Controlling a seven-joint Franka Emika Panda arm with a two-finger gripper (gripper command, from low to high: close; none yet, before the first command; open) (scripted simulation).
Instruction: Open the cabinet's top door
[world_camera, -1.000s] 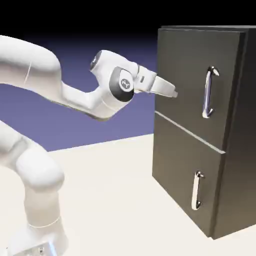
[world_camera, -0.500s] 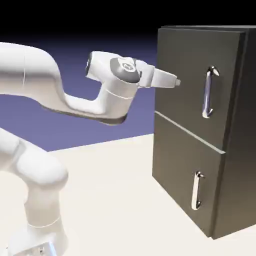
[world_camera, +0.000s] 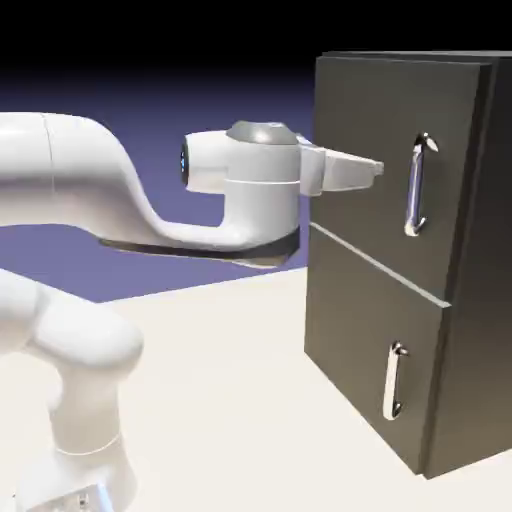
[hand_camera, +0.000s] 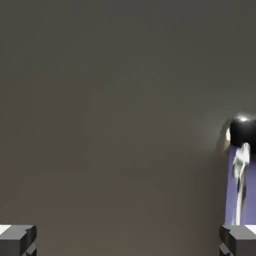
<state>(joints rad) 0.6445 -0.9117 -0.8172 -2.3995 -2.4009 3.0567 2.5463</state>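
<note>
So my gripper is wide open and empty just short of the long handle on the top door, and I'd grab that bar mid-length, since it looks rigid, probably slick, with a fairly heavy door behind it.

top door above lower door — both on cabinet's front | long handle above short handle

A smooth, glossy white arm of rounded segments has thin seam lines, a grey domed cap and a black round end disc with small blue marks. The white tapered claw has small grey fingertips.
</note>
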